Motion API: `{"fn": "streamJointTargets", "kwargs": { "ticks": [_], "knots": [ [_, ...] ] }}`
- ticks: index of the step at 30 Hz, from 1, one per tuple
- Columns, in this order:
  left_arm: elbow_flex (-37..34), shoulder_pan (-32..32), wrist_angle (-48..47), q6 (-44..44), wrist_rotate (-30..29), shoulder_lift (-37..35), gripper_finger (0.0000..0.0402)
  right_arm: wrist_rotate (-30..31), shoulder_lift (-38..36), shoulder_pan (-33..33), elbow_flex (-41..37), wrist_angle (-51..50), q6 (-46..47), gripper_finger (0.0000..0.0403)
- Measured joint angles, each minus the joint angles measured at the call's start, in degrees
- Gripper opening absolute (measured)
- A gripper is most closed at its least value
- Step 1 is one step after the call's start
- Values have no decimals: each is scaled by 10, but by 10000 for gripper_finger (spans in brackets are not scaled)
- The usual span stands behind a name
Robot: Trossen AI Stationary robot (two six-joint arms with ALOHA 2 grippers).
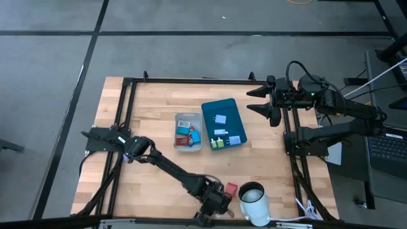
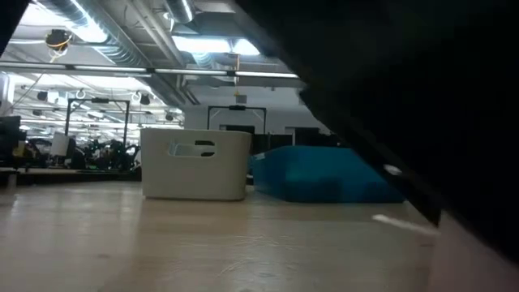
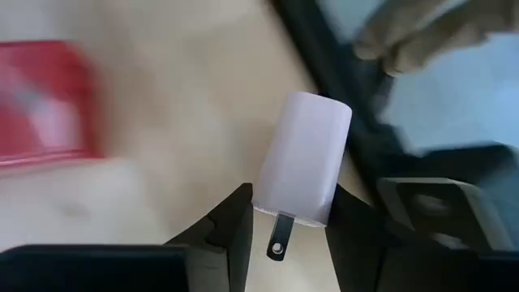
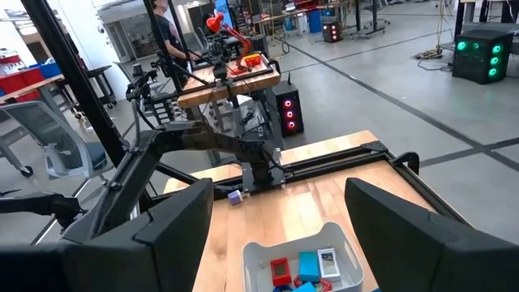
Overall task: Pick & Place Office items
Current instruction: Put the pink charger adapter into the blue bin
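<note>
My left gripper (image 1: 217, 205) is at the table's near edge, shut on a small white charger block (image 3: 304, 154) with a metal prong. A red item (image 1: 231, 189) lies on the table beside it and shows blurred in the left wrist view (image 3: 40, 97). Several colourful pieces lie in the grey bin (image 1: 188, 132), and a few more on the teal tray (image 1: 224, 124). My right gripper (image 1: 261, 102) waits open above the table's far right side, touching nothing; its wrist view looks out across the room, with the bin at the bottom edge. My left gripper (image 3: 288, 203) pinches the white charger block between its two fingers at its prong end (image 3: 296, 212). The metal prong (image 3: 278, 239) points back between the fingers, and the block's rounded body sticks out past the fingertips. Whether the block touches the table, I cannot tell.
A white cylinder (image 1: 254, 202) stands right of my left gripper near the table's near edge. A black frame rail (image 1: 191, 81) runs around the tabletop. In the low view the bin (image 2: 195, 162) and tray (image 2: 320, 174) stand mid-table, and a dark arm blocks the right side.
</note>
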Motion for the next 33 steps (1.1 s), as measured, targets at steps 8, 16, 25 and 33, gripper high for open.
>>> {"fn": "streamJointTargets", "kwargs": {
  "ticks": [8,16,25,33],
  "knots": [
    [0,53,-7,-26,-40,-10,121,-4,0,0,0,0,2,284],
    [35,106,-2,-7,-41,-54,121,-5,0,0,0,0,2,284],
    [36,152,-80,3,-81,-69,121,-11,0,0,0,0,-2,284],
    [36,212,-104,4,-139,-69,121,-21,0,0,0,0,-2,284]
  ]
}}
